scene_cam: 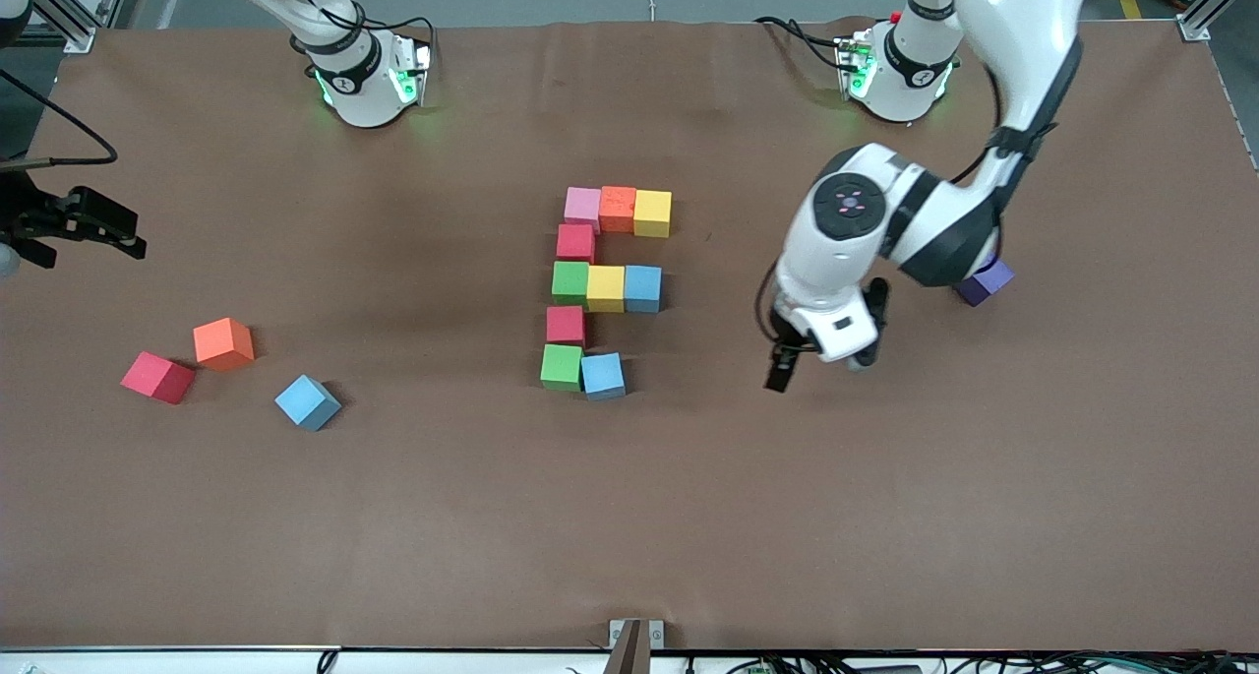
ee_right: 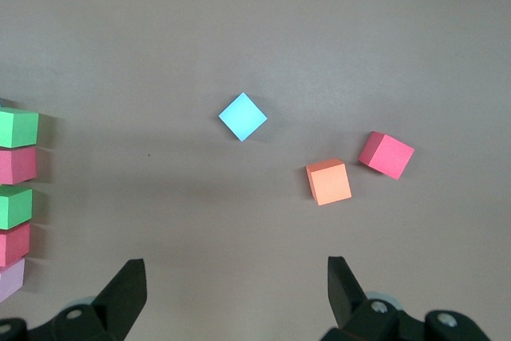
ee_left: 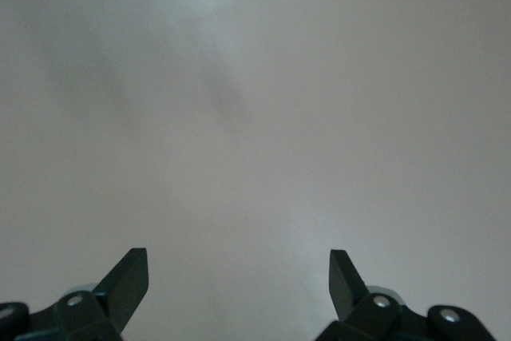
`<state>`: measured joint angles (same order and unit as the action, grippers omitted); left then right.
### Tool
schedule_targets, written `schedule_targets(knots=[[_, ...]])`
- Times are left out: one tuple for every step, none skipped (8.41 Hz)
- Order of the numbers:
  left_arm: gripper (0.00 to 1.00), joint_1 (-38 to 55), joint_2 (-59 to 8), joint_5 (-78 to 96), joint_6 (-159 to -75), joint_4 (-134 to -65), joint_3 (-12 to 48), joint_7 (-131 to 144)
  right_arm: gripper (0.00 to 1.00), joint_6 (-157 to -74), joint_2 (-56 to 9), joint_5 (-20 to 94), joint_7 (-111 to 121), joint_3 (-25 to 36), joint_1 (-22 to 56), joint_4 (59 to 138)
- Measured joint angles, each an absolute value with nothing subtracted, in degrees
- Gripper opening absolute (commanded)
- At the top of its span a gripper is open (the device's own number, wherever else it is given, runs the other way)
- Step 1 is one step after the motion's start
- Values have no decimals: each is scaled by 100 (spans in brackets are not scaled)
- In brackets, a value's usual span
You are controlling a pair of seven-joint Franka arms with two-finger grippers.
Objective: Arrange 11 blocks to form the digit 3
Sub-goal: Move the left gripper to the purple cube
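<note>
The digit 3 (scene_cam: 602, 290) sits unfinished beside the left gripper (scene_cam: 821, 367), whose jaws gape wide and empty over bare counter (scene_cam: 629, 517). The right gripper (scene_cam: 93, 223) waits, jaws wide, near three loose cubes.

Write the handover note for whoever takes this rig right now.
Left end effector: open, empty, over bare table beside the figure, toward the left arm's end.
Right end effector: open, empty, waiting at the right arm's end of the table.
Done: top row pink, orange, yellow; red link; middle row green, yellow, blue; second red link; bottom row green, blue.
Left: one cube to finish the bottom row.
Loose: purple cube partly under the left arm; red, orange and blue cubes near the right arm's end.
</note>
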<state>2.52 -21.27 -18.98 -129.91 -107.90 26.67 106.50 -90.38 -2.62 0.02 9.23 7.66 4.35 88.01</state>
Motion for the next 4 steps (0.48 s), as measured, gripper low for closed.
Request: schedule_targets(knots=[[100, -32, -1863, -1899, -12985, -11264, 2666, 10217, 100, -9070, -264, 6, 923, 764, 439, 8800], [100, -361, -1614, -1899, -12984, -11758, 2660, 9727, 100, -9129, -264, 10, 922, 763, 442, 8799], [100, -739, -1404, -1899, -12990, -12174, 2652, 9221, 100, -9146, -264, 10, 923, 761, 450, 8798], [100, -1168, -1261, -1899, -13004, -12493, 2646, 8674, 100, -9146, -264, 11, 923, 758, 453, 8797]])
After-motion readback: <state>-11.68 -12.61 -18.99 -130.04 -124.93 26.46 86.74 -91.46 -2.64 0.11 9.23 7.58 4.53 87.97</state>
